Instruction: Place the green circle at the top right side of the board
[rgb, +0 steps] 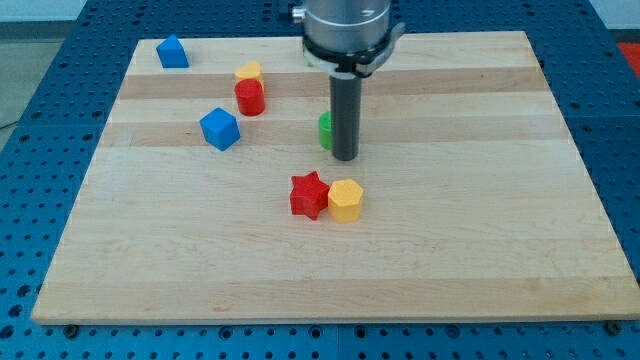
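A green block (325, 129) stands near the board's middle, mostly hidden behind my rod; only its left edge shows, so its shape cannot be made out. My tip (345, 157) rests on the board just right of and slightly below the green block, touching or nearly touching it. The wooden board's (480, 230) top right corner lies far to the upper right.
A red star (309, 195) and a yellow hexagon (345, 200) sit side by side below my tip. A red cylinder (250, 97) with a yellow block (248, 72) behind it stands at upper left. Blue blocks sit further left (219, 128) and at the top left corner (172, 52).
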